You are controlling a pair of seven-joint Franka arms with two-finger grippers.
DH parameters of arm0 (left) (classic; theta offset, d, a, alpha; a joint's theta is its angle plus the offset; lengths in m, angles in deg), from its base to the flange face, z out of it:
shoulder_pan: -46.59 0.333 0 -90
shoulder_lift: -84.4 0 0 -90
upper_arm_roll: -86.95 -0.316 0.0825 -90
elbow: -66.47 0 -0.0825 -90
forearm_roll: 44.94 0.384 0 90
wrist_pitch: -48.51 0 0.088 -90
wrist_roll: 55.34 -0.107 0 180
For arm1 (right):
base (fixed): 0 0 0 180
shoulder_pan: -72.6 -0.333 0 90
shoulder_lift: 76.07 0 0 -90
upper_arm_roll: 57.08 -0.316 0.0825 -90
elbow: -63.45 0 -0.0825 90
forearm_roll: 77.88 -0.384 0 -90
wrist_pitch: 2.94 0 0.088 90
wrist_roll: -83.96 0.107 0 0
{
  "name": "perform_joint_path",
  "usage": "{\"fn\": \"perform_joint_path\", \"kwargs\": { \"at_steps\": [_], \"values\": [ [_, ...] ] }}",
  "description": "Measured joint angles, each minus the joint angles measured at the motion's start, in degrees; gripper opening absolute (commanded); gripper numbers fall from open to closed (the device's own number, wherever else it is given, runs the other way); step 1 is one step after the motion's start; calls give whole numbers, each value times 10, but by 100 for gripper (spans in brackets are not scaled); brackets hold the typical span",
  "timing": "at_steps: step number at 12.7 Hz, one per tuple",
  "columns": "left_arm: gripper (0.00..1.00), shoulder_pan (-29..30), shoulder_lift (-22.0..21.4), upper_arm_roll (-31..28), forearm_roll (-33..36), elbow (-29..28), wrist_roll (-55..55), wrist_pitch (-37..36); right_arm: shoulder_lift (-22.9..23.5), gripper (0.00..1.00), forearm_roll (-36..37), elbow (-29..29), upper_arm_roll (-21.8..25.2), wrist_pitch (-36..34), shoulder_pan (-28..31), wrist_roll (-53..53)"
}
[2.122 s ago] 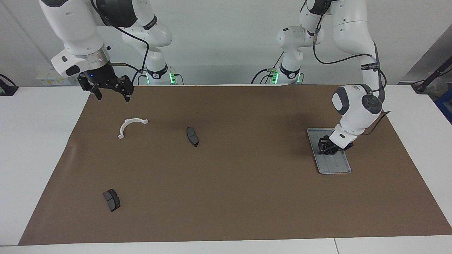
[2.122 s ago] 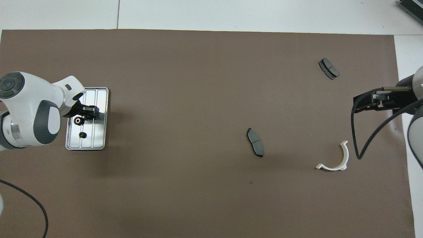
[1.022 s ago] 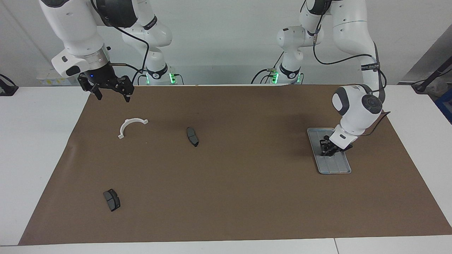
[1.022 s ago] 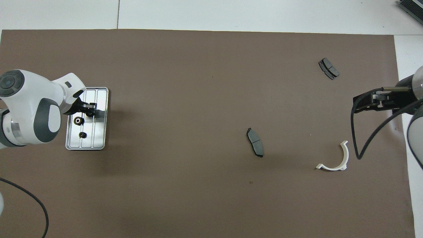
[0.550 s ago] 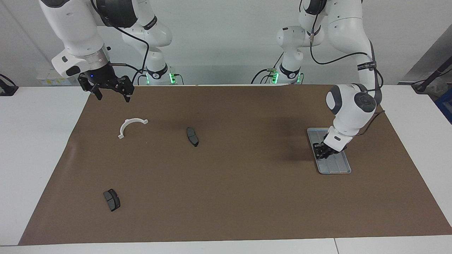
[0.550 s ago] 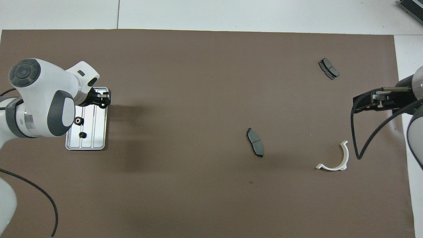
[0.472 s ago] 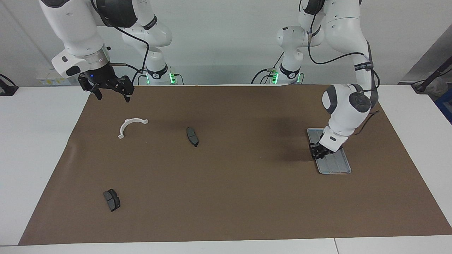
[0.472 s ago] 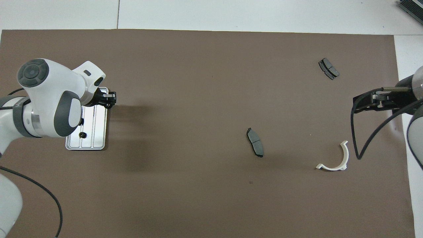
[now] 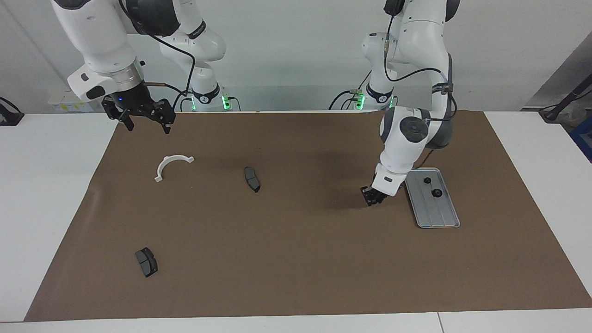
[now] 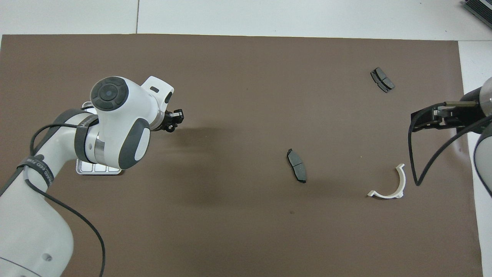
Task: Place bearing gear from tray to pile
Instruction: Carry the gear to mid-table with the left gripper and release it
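Note:
My left gripper [image 9: 371,199] [image 10: 173,122] hangs low over the brown mat just off the tray [image 9: 434,210], on the side toward the right arm's end, and is shut on a small black bearing gear. Two more small black gears [image 9: 428,179] [image 9: 436,192] lie in the tray. In the overhead view my left arm hides most of the tray [image 10: 96,169]. The pile's parts lie scattered: a white bracket [image 9: 172,165] [image 10: 392,184], one brake pad [image 9: 252,179] [image 10: 296,165] mid-mat, another [image 9: 146,262] [image 10: 382,79] farther from the robots. My right gripper [image 9: 148,128] [image 10: 414,122] waits open, raised over the mat's edge.
The brown mat [image 9: 296,259] covers most of the white table [image 9: 46,185]. Between the tray and the middle brake pad there is only bare mat. A black cable [image 10: 413,161] loops down from my right arm near the bracket.
My left gripper has lifted off the tray and swung toward the table's middle with the gear; the two gears left in the tray now show. The right arm has not moved.

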Motion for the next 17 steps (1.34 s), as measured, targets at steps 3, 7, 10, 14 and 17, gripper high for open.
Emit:
{"fn": "perform_joint_path", "kwargs": {
  "at_steps": [3, 7, 10, 14, 17],
  "values": [
    [12, -60, 4, 1, -1, 17, 88, 0, 0, 100, 0, 0, 0, 0, 0, 0],
    [13, -120, 32, 2, -20, 66, 149, 0, -2, 100, 0, -4, -5, 0, -3, 0],
    [16, -152, 61, 2, -28, 86, 161, 0, -12, 100, 0, -34, -5, 30, -3, 0],
    [52, -178, 96, 1, -28, 101, 180, 1, -34, 100, -22, -105, -6, 127, -5, 0],
    [95, -177, 97, -1, -28, 102, 180, 1, -31, 100, -26, -120, -7, 156, -43, 43]
  ]
}}
